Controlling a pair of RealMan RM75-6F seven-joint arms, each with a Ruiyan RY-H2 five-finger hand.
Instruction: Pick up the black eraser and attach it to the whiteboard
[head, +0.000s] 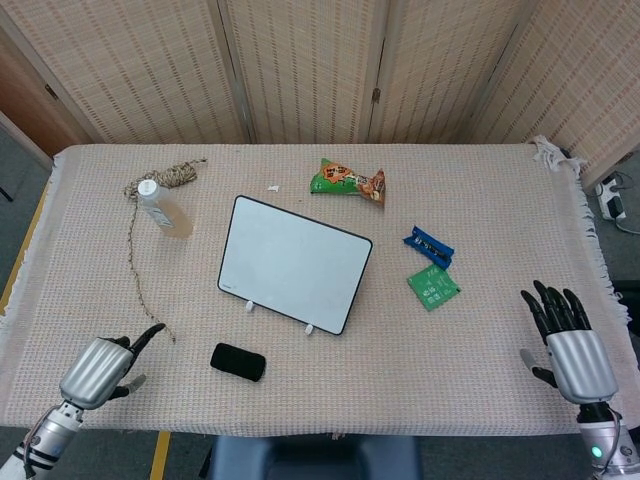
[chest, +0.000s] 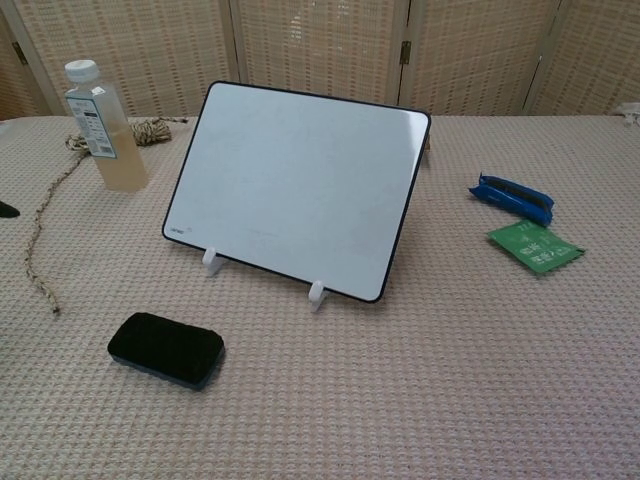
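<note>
The black eraser (head: 238, 361) (chest: 166, 349) lies flat on the cloth in front of the whiteboard's left foot. The whiteboard (head: 294, 263) (chest: 297, 188) leans back on two white clips at the table's middle, its face blank. My left hand (head: 103, 367) hovers at the front left, well left of the eraser, fingers pointing right toward it and holding nothing; only a dark fingertip (chest: 6, 210) shows at the chest view's left edge. My right hand (head: 566, 345) is at the front right edge, fingers spread, empty.
A bottle (head: 163, 208) and a coil of twine (head: 172, 177) with a long loose strand stand at the back left. A snack bag (head: 348, 181) lies behind the board. A blue packet (head: 428, 245) and a green packet (head: 433, 286) lie to its right.
</note>
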